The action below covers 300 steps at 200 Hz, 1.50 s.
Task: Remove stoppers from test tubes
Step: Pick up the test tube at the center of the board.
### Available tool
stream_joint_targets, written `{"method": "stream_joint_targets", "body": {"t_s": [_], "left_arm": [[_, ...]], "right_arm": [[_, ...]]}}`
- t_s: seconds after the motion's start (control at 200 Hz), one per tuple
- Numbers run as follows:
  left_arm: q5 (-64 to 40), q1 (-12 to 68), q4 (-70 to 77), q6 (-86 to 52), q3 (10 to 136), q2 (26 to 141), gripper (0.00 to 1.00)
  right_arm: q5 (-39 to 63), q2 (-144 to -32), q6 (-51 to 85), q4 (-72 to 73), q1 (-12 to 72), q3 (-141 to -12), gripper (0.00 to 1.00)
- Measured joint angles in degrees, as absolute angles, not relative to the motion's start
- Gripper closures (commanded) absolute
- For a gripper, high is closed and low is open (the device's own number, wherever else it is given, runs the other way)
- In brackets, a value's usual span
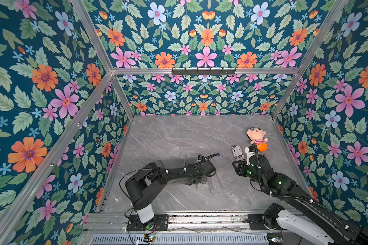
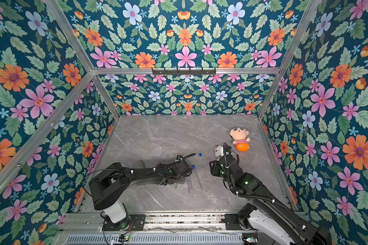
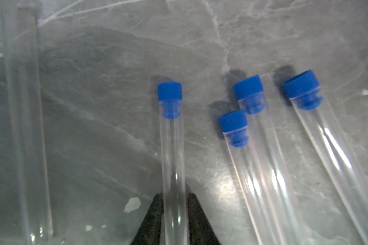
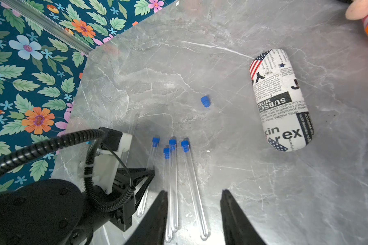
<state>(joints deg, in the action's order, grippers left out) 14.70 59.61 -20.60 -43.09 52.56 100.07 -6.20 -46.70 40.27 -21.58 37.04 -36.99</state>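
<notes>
In the left wrist view my left gripper (image 3: 173,194) is shut on a thin clear test tube (image 3: 172,157) at mid-length. A blue stopper (image 3: 169,93) plugs that tube's far end. Three more stoppered test tubes (image 3: 261,182) lie side by side next to it on the marble. An open tube without a stopper (image 3: 23,127) lies apart on the other side. One loose stopper (image 4: 204,101) rests on the table beyond the tubes, also visible in a top view (image 2: 200,154). My right gripper (image 4: 194,203) hangs open to the right of the tubes, holding nothing.
A white newsprint-patterned can (image 4: 280,99) lies on its side right of the tubes. A plush doll (image 1: 256,137) lies behind it near the right wall. Floral walls (image 1: 51,106) with aluminium posts enclose the marble table (image 1: 168,137). The left arm (image 4: 51,207) is close beside the right gripper.
</notes>
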Motion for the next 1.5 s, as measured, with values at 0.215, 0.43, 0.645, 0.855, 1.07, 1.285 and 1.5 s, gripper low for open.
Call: {"method": "stream_joint_targets", "body": {"t_s": [0.215, 0.43, 0.645, 0.855, 1.07, 1.285, 1.5], "left_arm": [[14.9, 59.6, -21.1, -43.1, 52.7, 100.3, 0.86], [15.0, 59.6, -21.1, -42.9, 52.8, 100.3, 0.89], [13.6, 59.4, -23.7, -41.5, 51.7, 95.7, 0.88], [14.9, 59.4, -18.4, -35.7, 48.7, 83.2, 0.87], [15.0, 59.4, -9.2, -29.3, 42.2, 74.0, 0.85], [12.1, 59.4, 2.0, -22.9, 37.7, 71.7, 0.84], [7.5, 59.4, 13.0, -19.2, 34.6, 71.8, 0.83]], "right_arm": [[-6.1, -46.8, 40.2, -20.8, 37.1, -36.6, 0.57], [-6.0, -46.8, 40.1, -20.3, 37.0, -36.6, 0.58], [-5.9, -47.1, 40.1, -20.1, 37.0, -37.2, 0.58], [-8.2, -45.7, 41.6, -17.8, 37.3, -36.4, 0.7], [-14.2, -43.3, 41.2, -15.4, 38.1, -35.6, 0.68], [-11.3, -49.6, 40.3, -12.9, 38.2, -39.1, 0.59], [-1.8, -58.2, 40.3, -6.5, 38.2, -43.9, 0.47]]}}
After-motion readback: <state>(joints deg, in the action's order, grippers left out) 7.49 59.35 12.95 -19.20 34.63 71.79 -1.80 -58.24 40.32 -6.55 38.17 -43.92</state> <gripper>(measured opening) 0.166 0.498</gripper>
